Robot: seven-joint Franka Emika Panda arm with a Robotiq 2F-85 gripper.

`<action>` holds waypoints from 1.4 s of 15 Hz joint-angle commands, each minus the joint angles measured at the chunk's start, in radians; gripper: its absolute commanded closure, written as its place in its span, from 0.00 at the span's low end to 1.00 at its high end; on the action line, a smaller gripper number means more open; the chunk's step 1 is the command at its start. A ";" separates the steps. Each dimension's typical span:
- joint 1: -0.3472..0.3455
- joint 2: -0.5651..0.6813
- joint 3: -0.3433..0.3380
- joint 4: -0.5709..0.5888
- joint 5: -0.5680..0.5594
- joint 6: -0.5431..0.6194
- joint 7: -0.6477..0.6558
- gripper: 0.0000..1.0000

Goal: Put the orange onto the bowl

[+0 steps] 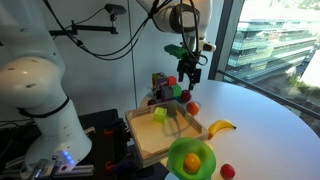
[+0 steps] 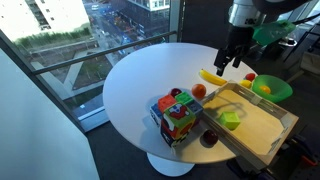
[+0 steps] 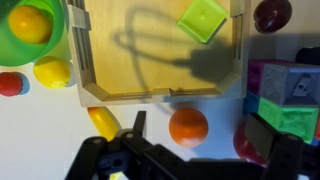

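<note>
The small reddish-orange orange (image 3: 188, 127) lies on the white table just outside the wooden tray's edge. It shows in both exterior views (image 1: 193, 108) (image 2: 199, 91). My gripper (image 3: 197, 125) is open and hangs well above the orange, whose image falls between the two fingers in the wrist view. The gripper is high over the table in both exterior views (image 1: 188, 68) (image 2: 235, 58). The bright green bowl (image 3: 12, 45) (image 1: 176, 163) (image 2: 281, 93) stands off the tray's corner and holds a paler yellow-orange fruit (image 3: 30, 25).
A square wooden tray (image 3: 150, 80) holds a green block (image 3: 203, 20). A banana (image 3: 103, 122), a yellow fruit (image 3: 52, 71) and a red ball (image 3: 10, 84) lie near the bowl. A coloured cube (image 3: 290, 95) and red fruits (image 3: 272, 14) (image 3: 243, 148) are beside the orange.
</note>
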State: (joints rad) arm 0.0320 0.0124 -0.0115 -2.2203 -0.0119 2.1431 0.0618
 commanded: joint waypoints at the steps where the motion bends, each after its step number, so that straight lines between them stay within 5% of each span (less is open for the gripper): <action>1: -0.001 0.098 0.012 0.082 -0.042 -0.026 0.063 0.00; 21: 0.024 0.299 0.002 0.113 -0.054 0.248 0.101 0.00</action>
State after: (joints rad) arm 0.0448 0.3011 -0.0034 -2.1020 -0.0455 2.3635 0.1353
